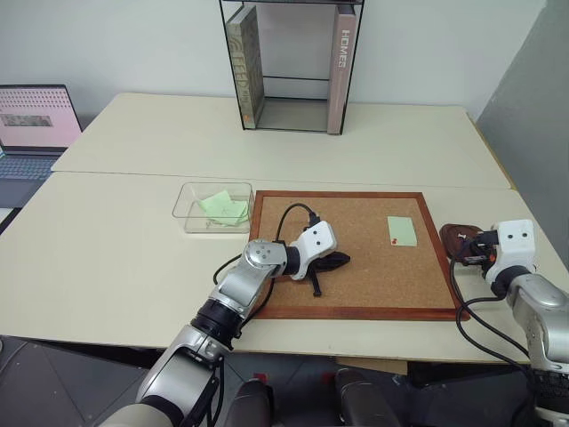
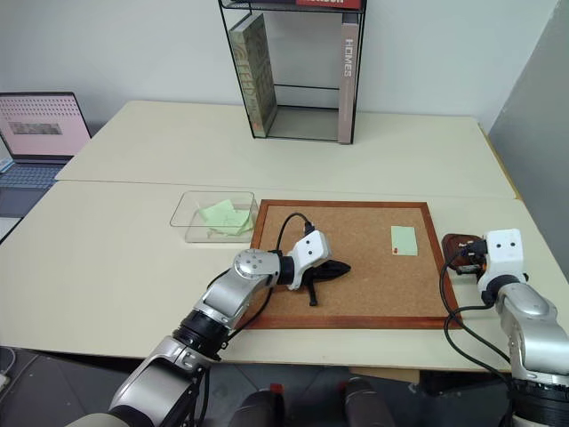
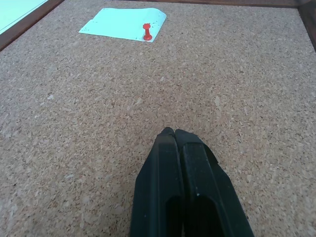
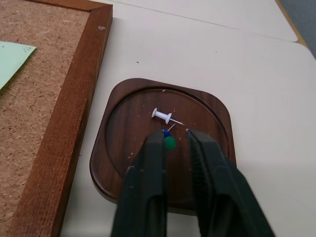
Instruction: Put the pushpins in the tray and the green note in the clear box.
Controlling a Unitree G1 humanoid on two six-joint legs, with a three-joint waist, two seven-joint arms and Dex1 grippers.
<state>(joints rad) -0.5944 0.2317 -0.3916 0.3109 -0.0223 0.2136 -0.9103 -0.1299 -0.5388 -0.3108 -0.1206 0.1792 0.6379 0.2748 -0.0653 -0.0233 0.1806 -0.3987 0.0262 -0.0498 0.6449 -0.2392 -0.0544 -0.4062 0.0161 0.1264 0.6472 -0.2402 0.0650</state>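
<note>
Green note red-pinned on corkboard

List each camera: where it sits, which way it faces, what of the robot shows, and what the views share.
Head, left and right eye views: look forward and down at the corkboard, both arms showing.
Left wrist view: along the shut left gripper over cork toward the green note and its red pin.
Right wrist view: along the right gripper, fingers apart, over the tray holding pushpins.
Shared: the corkboard and note.
</note>
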